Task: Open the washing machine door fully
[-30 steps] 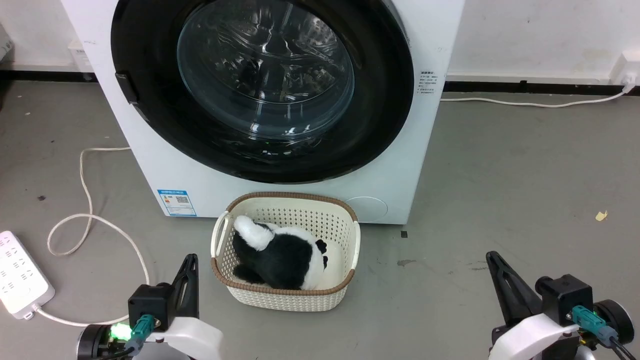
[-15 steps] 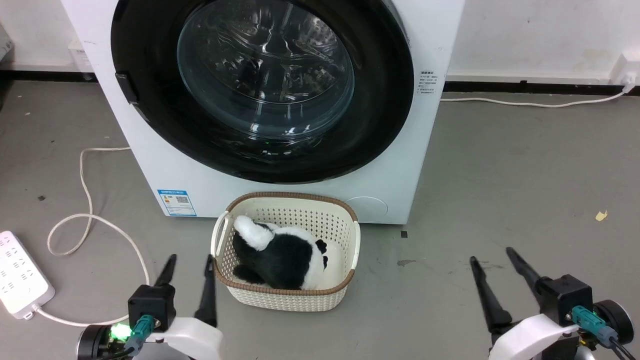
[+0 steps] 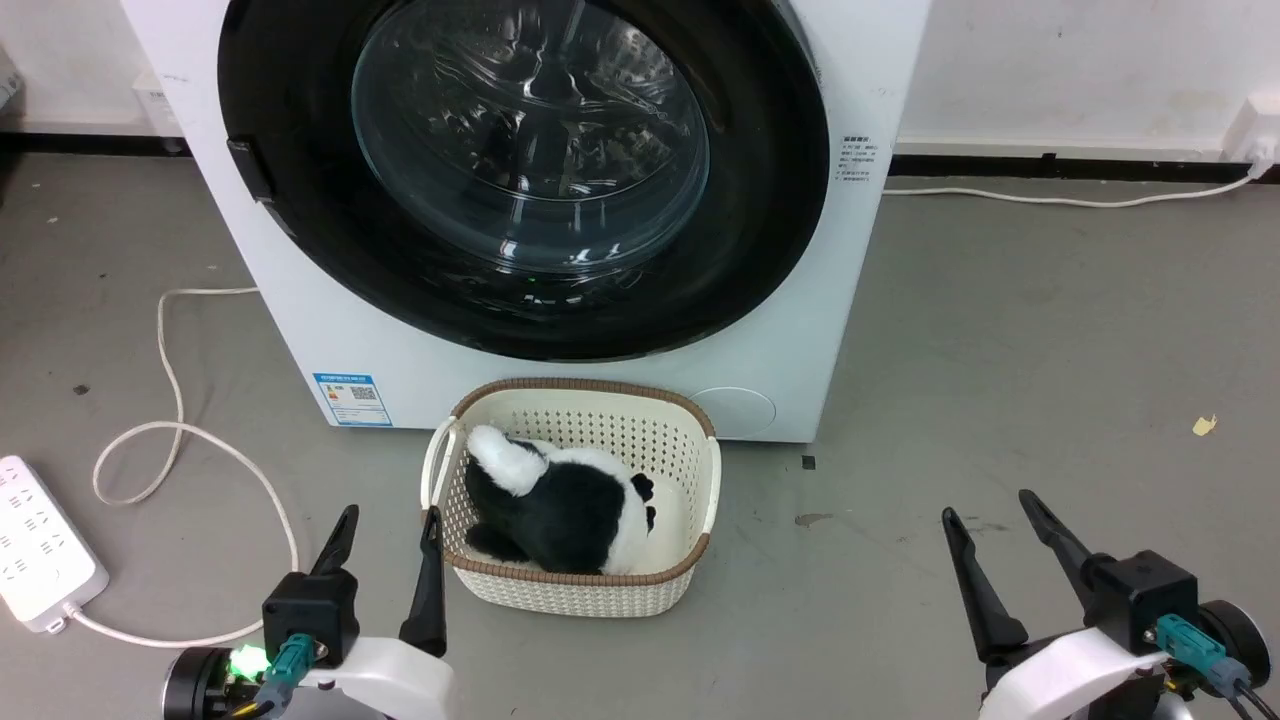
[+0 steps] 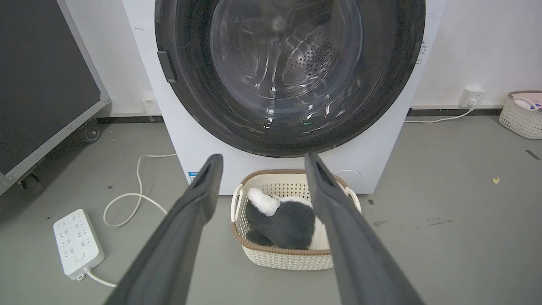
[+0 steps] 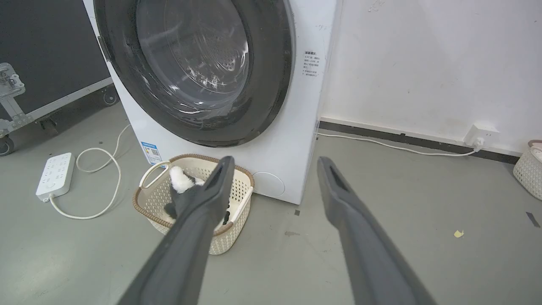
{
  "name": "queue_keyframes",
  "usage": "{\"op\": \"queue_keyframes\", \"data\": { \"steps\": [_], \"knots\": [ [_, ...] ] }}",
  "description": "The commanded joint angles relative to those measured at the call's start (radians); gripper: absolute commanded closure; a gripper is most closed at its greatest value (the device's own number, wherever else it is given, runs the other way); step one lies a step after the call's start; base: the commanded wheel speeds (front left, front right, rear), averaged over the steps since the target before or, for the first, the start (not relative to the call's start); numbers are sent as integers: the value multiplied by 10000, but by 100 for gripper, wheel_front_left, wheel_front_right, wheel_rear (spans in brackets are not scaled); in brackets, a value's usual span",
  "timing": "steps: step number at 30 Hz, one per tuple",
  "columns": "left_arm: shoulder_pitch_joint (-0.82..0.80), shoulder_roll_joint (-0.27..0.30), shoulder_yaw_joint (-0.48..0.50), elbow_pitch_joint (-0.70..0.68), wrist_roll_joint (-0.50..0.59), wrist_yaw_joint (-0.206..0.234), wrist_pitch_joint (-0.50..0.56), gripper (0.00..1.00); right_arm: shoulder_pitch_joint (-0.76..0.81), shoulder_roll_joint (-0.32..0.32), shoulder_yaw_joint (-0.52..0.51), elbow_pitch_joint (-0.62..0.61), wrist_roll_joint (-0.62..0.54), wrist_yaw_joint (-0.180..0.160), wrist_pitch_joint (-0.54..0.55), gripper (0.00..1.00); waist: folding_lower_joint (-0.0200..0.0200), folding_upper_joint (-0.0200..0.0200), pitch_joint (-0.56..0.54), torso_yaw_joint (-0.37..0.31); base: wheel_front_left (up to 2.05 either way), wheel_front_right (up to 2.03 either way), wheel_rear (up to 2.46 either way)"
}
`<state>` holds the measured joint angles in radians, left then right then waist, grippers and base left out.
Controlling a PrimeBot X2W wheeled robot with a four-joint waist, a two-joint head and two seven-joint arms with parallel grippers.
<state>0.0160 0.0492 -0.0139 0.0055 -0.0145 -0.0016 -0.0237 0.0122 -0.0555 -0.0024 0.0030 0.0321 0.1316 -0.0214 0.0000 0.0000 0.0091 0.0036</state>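
Black washing machine door [image 3: 770, 200] appears shut; left gripper [image 3: 390, 512] and right gripper [image 3: 986, 504], both spread and empty, hang well short of it; opening unstarted.

Head view: the washing machine door [image 3: 530, 160] is cut off at the 12 o'clock edge. Print on the blue label [image 3: 350, 398] is too small to read. Right wrist view: the right tool [image 5: 275, 157] hides part of the basket [image 5: 156, 203] at 8 o'clock.

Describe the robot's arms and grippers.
The left gripper and right gripper each have two long, tapering dark fingers on a black boxy mount, a teal cable plug, and a white rounded forearm. A green light glows by the left plug.
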Motion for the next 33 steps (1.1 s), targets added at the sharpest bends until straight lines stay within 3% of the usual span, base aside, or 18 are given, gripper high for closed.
{"op": "queue_keyframes", "data": {
  "steps": [1, 26, 27, 28, 29, 33],
  "knots": [
    [-32, 3, -13, 18, -70, 58, -107, 0, -45, 7, -28, -21, 116, -1, -132, 0, 0, 0, 19, 14, 0, 0, 0],
    [-616, 5, -423, -200, -322, 239, -629, 0, -1938, -715, -106, -297, 1346, -3, 79, 0, 0, 0, 1139, 462, 0, 0, 0],
    [-654, 5, -447, -216, -337, 253, -650, 0, -2070, -746, -109, -294, 1419, -3, 124, 49, 0, 0, 1201, 495, 0, 0, 0],
    [-692, 5, -473, -233, -354, 267, -671, 0, -2206, -774, -124, -290, 1490, -3, 169, 86, 0, 0, 1270, 533, 0, 0, 0],
    [-731, 5, -498, -251, -372, 282, -692, 0, -2344, -795, -138, -283, 1569, -3, 209, 100, 0, 0, 1336, 570, 0, 0, 0],
    [-871, 5, -597, -318, -439, 344, -775, 0, -2918, -807, -257, -166, 1908, -4, 374, 100, 0, 0, 1588, 708, 0, 0, 0]
  ]
}}
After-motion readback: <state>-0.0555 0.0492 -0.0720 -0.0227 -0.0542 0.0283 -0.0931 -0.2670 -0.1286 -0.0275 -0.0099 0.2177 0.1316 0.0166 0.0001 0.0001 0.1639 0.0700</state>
